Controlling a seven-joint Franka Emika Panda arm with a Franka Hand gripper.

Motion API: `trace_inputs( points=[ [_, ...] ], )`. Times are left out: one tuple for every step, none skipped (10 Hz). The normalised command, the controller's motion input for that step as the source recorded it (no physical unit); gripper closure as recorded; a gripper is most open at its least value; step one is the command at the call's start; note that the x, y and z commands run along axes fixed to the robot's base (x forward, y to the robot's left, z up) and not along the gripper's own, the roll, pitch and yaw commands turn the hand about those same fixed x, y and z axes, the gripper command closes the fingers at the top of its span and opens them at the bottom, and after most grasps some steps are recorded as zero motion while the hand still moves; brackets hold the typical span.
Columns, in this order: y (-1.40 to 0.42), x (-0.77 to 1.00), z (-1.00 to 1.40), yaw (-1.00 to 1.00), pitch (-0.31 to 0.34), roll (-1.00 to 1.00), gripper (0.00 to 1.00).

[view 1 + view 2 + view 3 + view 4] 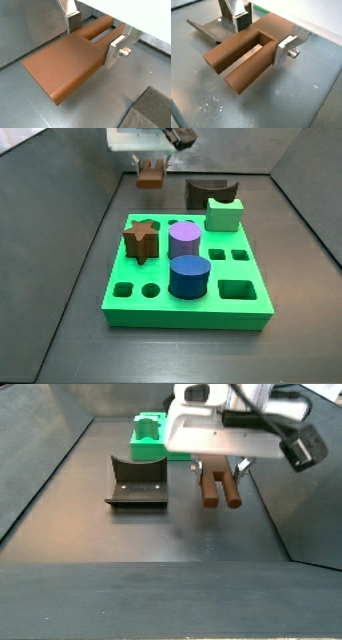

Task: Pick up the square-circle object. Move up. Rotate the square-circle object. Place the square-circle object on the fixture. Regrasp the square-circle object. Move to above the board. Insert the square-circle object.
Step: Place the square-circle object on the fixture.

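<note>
With its fingers clamped on the square-circle object, the gripper beside the fixture should rotate slowly, keeping clearance.

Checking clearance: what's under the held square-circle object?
Bare grey floor shows below the square-circle object held in the end effector. The fixture stands beside it, not underneath.

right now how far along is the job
Done: the pick. The hand grips the square-circle object between its fingers and holds it off the floor in both side views. In hand: carrying it, beside the fixture rather than on it. Left: set it on the fixture, regrasp, move above the board and insert it. Whether the rotation is finished cannot be told.
</note>
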Motion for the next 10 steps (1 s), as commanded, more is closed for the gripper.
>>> trace_inputs(
  points=[
    [0.00, -0.01, 1.00, 0.00, 0.021, 0.03, 1.00],
    [0.00, -0.01, 1.00, -0.01, 0.041, 0.05, 1.00],
    [0.00, -0.02, 1.00, -0.01, 0.055, 0.07, 1.00],
    [0.00, -0.02, 1.00, -0.01, 0.063, 0.08, 1.00],
    [0.00, -0.02, 1.00, 0.01, 0.068, 0.10, 1.00],
    [0.00, -0.03, 1.00, 0.01, 0.072, 0.11, 1.00],
    [0.00, -0.03, 1.00, 0.02, 0.078, 0.12, 1.00],
    [0.00, -0.03, 0.87, 0.03, 0.086, 0.13, 1.00],
    [0.00, -0.03, 0.75, 0.03, 0.091, 0.14, 1.00],
    [0.00, -0.02, 0.58, 0.03, 0.094, 0.13, 1.00]
  ],
)
